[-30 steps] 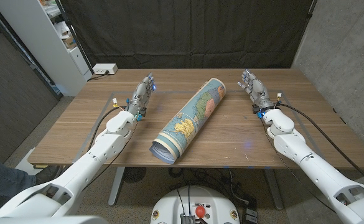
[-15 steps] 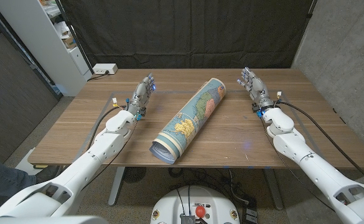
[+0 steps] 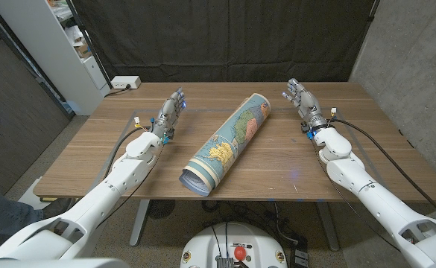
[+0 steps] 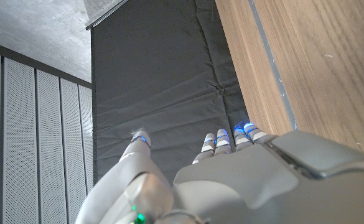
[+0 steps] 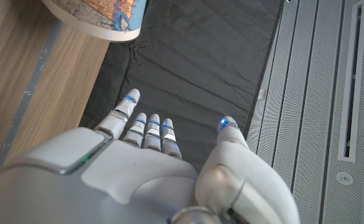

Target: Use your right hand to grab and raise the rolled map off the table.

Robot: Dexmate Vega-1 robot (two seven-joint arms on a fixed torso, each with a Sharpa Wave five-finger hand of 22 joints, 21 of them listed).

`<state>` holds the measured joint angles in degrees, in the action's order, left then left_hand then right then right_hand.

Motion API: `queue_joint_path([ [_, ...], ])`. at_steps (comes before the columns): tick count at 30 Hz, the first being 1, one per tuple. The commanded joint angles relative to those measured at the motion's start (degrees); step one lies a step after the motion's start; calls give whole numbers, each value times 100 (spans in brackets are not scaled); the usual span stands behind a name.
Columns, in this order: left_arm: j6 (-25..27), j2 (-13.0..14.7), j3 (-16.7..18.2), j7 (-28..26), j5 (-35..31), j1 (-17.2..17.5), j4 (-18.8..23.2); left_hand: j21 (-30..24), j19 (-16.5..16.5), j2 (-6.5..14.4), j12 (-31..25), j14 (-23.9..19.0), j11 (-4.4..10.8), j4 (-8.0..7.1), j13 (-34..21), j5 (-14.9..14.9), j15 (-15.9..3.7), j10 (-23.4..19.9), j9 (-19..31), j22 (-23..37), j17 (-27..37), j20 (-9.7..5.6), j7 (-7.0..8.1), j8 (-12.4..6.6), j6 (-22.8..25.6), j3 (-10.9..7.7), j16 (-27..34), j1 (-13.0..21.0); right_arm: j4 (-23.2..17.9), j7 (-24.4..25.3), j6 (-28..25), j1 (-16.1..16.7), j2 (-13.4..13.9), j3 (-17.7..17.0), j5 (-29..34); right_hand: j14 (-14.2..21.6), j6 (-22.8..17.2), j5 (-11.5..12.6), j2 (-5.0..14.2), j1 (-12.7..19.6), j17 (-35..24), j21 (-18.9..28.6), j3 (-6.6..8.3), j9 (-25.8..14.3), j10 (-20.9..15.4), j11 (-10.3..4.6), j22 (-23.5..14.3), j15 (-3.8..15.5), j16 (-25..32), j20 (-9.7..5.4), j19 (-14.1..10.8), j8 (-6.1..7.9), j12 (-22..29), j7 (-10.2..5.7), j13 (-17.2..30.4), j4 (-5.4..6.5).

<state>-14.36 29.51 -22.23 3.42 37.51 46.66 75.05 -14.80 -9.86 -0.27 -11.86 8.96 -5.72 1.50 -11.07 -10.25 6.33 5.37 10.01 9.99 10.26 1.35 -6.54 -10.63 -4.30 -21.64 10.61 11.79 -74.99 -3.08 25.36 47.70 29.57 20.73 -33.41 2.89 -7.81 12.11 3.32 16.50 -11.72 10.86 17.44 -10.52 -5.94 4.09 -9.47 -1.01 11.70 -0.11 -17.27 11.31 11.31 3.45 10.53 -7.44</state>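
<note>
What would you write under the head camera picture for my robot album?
Rolled map lies between the open left hand and right hand.

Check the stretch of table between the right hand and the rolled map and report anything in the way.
Nothing visible stands between them. The right hand is empty, fingers apart, beside the far end of the rolled map, with only bare table between.

A wooden desk (image 3: 277, 167) stands before a black fabric backdrop (image 3: 225, 37), flanked by a grey concrete wall (image 3: 411, 52) on one side and a white shelving unit (image 3: 65, 45) on the other; a white power strip (image 3: 124, 83) sits at the far corner.
</note>
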Motion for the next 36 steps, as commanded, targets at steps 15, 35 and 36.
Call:
queue_joint_path([
  [15, 14, 30, 17, 45, 33, 19, 43, 33, -250, 65, -41, 30, 10, 33, -17, -17, -6, 1, 26, 27, 23, 54, -11, -19, 61, -3, 30, 19, -294, 201, 177, 67, 252, 101, 625, 71, -23, 35, 1, 87, -11, 60, 32, -31, -56, -37, -28, 24, 53, -28, -86, 11, 21, -57, 34, -38],
  [35, 3, 68, 36, 47, 46, 82, 123, 66, -244, 77, -46, 25, 18, 49, -17, -16, -9, -14, 26, 29, 24, 69, -20, -22, 77, 3, 31, 12, -406, 254, 397, 97, 234, 110, 783, 117, -17, 45, -5, 108, -12, 64, 40, -32, -72, -79, -27, 39, 61, -36, -141, 5, 18, -75, 36, -48],
  [36, 4, 72, 37, 46, 47, 88, 130, 68, -245, 77, -45, 26, 17, 49, -17, -16, -5, -13, 26, 29, 24, 70, -20, -23, 78, 4, 30, 12, -396, 246, 428, 95, 230, 112, 792, 118, -17, 45, -5, 110, -12, 64, 40, -32, -76, -78, -27, 36, 61, -36, -143, 5, 19, -75, 36, -48],
])
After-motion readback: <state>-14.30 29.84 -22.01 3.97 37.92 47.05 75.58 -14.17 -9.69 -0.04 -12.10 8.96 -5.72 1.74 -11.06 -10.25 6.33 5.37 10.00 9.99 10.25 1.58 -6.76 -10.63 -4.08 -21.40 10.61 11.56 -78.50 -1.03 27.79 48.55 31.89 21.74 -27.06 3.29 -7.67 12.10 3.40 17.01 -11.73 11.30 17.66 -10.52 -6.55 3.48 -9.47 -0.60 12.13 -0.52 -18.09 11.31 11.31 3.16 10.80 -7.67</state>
